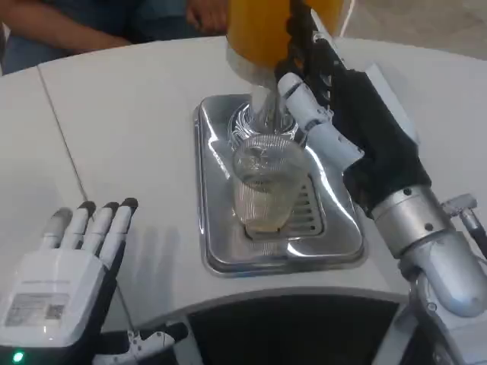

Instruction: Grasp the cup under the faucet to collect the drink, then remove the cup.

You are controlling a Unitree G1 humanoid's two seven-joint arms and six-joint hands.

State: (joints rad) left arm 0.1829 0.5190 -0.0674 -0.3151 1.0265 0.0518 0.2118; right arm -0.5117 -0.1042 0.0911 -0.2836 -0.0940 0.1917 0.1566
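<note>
A clear ribbed cup [264, 186] stands upright on the steel drip tray [221, 251], right under the silver faucet [262, 103] of an orange drink tank [255, 30]. A little pale liquid lies in the cup's bottom. My right hand [335, 99] is raised behind and to the right of the cup, near the faucet. Its dark fingers [304, 38] reach up along the tank's front, and a white finger [304, 106] lies beside the faucet, just above the cup's rim. They are still open. My left hand [72, 274] is held open above the table, at the lower left.
The tray's slotted grate [308, 205] is under and to the right of the cup. A person in dark blue [91, 19] sits beyond the table's far edge. A seam [61, 137] runs across the white tabletop on the left. The table's front edge curves just below the tray.
</note>
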